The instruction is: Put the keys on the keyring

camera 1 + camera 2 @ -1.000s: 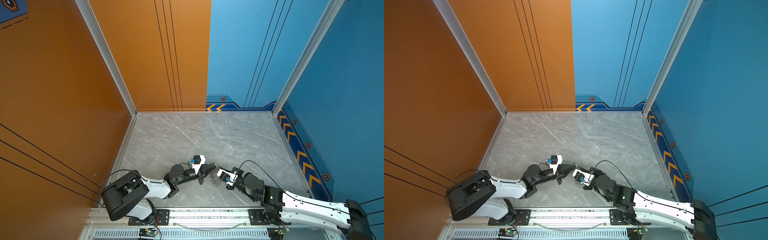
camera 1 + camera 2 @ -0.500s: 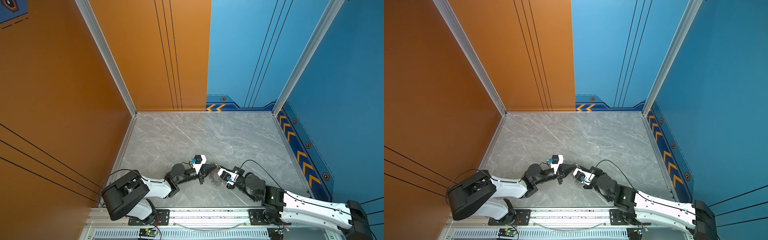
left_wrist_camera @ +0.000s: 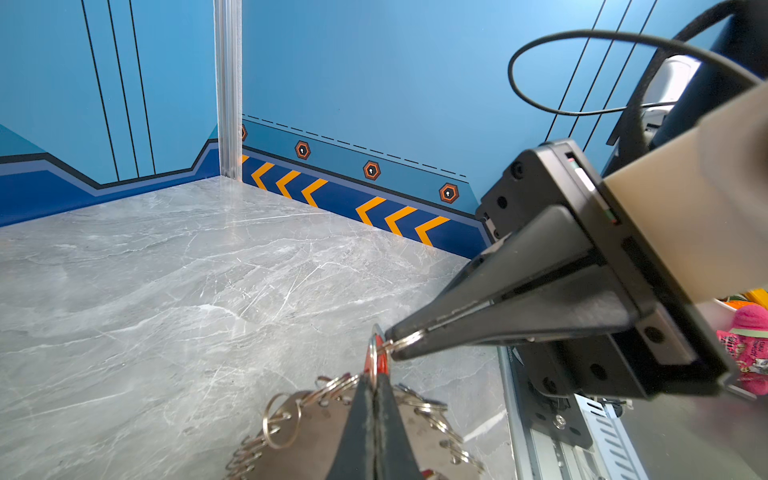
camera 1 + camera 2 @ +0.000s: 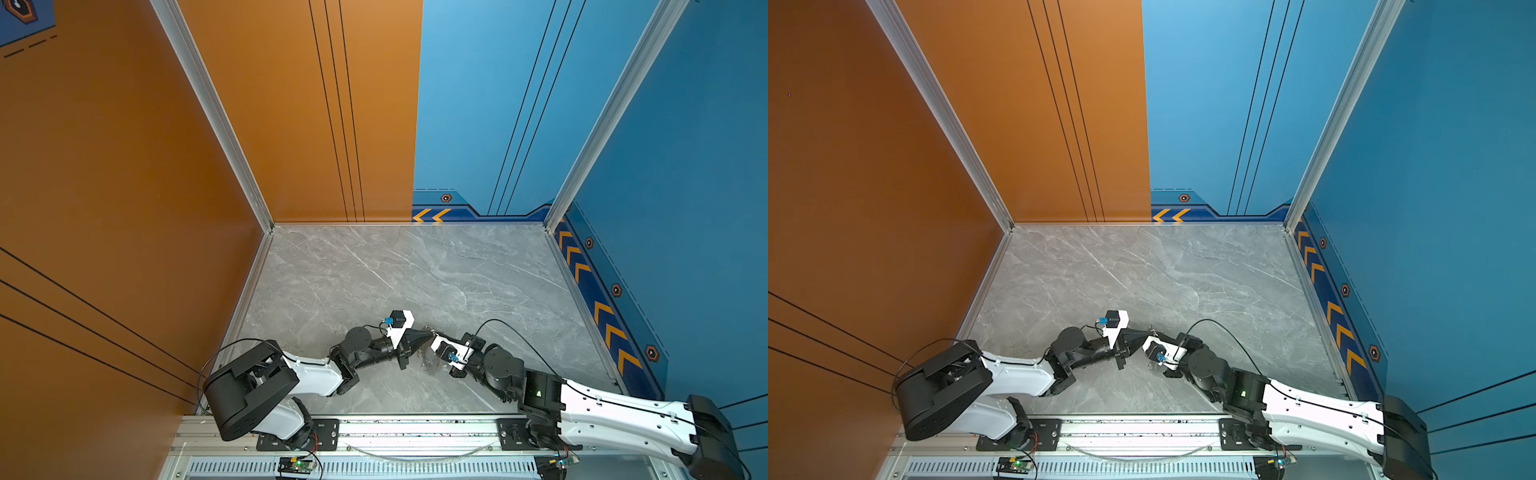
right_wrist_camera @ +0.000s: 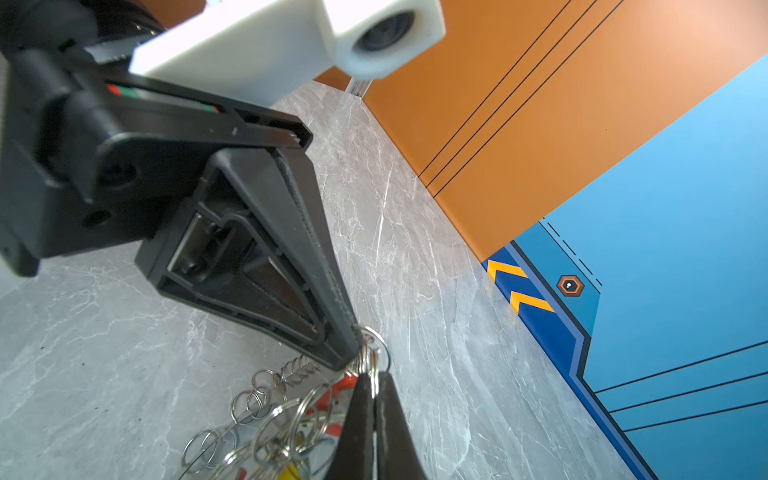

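My two grippers meet tip to tip low over the front middle of the grey marble table (image 4: 395,270). The left gripper (image 4: 428,333) (image 3: 376,374) is shut on a red-headed key (image 3: 380,363) with a silver ring round it. Coming in from the other side, the right gripper (image 4: 435,333) (image 5: 372,376) is shut on the silver keyring (image 5: 376,347) (image 3: 409,338) at the same spot. Below them hangs a bunch of keys (image 5: 291,471) with yellow and red heads, tangled with a chain of small plain rings (image 5: 257,399) (image 3: 282,419). In both top views the bunch (image 4: 430,363) (image 4: 1152,365) is only a faint glint.
An orange wall stands on the left and at the back left, a blue wall (image 4: 665,208) at the back right and on the right. The metal rail (image 4: 415,428) carrying both arm bases runs along the front. A black cable (image 4: 498,322) loops above the right wrist.
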Available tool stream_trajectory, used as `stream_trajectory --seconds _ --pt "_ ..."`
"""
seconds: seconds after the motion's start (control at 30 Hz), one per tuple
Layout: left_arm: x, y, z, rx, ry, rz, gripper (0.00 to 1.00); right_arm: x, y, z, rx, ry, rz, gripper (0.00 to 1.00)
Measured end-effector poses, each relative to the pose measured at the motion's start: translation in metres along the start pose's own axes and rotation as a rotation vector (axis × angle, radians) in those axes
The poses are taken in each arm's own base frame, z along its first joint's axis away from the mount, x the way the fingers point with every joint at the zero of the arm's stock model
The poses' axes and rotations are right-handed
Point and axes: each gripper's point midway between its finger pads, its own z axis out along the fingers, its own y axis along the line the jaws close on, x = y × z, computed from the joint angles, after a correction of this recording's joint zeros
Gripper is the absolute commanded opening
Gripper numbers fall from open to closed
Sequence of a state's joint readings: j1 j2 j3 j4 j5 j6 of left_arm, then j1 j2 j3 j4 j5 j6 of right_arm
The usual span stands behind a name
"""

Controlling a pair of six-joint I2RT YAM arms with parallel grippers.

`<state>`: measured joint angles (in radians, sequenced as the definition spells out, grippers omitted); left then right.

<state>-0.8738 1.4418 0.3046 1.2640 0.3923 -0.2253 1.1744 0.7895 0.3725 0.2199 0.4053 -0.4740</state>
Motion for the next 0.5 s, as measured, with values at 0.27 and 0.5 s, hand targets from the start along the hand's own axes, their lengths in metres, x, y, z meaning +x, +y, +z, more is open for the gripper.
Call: stream_trajectory --seconds 0.27,0.5 --pt "-0.008 0.000 -0.001 -0.008 -0.019 0.007 0.00 -0.003 -0.004 -0.003 0.010 -0.012 0.031 0.00" --pt "-0.011 -0.001 -0.002 -0.007 -0.029 0.011 0.00 -0.002 -0.005 -0.004 0.007 -0.013 0.046 0.00"
